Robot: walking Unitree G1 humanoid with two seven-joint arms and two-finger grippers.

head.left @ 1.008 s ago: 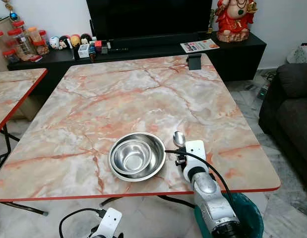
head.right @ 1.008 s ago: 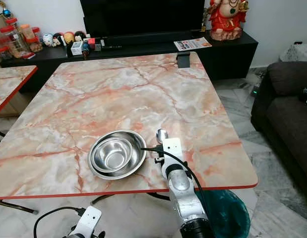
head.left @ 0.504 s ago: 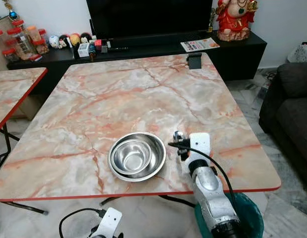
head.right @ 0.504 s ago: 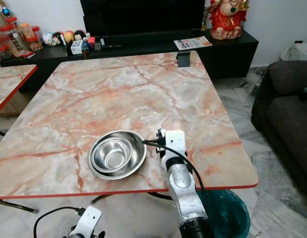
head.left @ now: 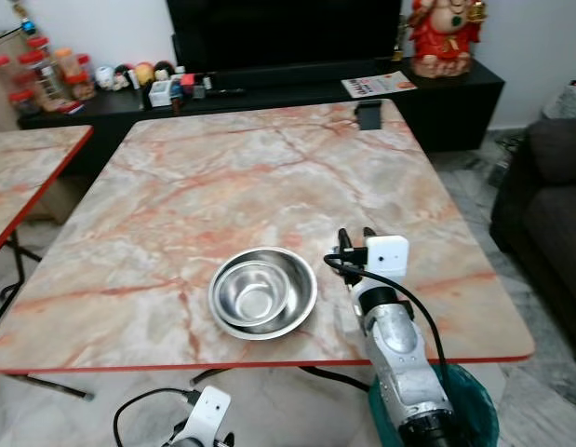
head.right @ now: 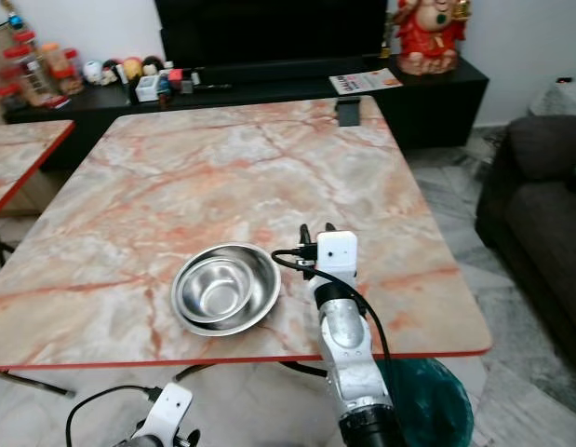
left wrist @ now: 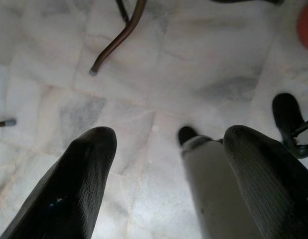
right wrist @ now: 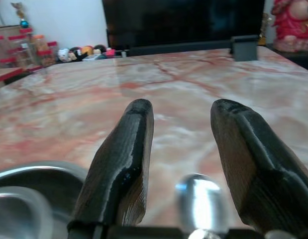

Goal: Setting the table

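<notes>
Steel nested bowls (head.left: 262, 295) sit near the marble table's (head.left: 250, 186) six o'clock edge; the right gripper (right wrist: 181, 164), fingers apart, hovers over the spoon (right wrist: 199, 199) at their three o'clock. Setting looks under way.

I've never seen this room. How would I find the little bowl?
Look at the big pink marble table in front of the black TV stand. Near its front edge, just left of the robot's right gripper, sits a wide shiny steel bowl. The little bowl sits inside it, off to its left side, smaller but just as shiny.
</notes>
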